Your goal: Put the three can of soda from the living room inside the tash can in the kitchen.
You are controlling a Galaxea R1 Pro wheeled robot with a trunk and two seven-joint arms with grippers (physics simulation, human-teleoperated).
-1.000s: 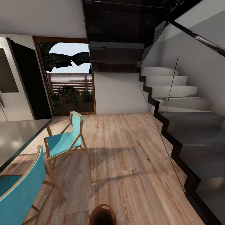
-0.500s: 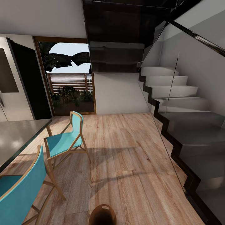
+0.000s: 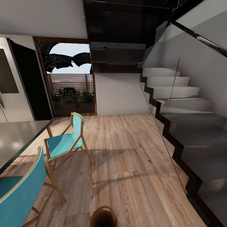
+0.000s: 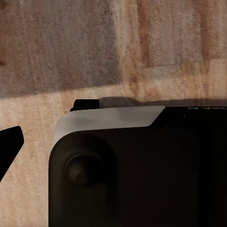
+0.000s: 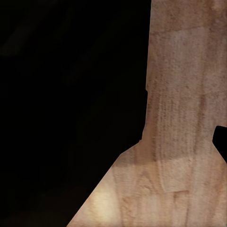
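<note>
Two turquoise chairs with wooden frames are counted, one (image 3: pixel 66 142) farther off and one (image 3: pixel 22 192) nearer. One grey table (image 3: pixel 15 138) is seen beside them. One stainless-steel fridge (image 3: pixel 11 91) is counted, one wood-framed glass door (image 3: pixel 71 85), and one staircase (image 3: pixel 186 126). One round brown tash can (image 3: pixel 103 217) is seen on the wooden floor (image 3: pixel 132 164).

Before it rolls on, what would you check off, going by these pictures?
1. Trash can in sight, at the head view's bottom edge: ok.
2. Soda can in hand: no.
3. Wood floor ahead free of obstacles: not ok, trash can right in front.
4. Blue chairs close on the left, by the table: not ok, keep clear.
5. Staircase close on the right: not ok, keep clear.
6. Fridge marks the kitchen: ok.
</note>
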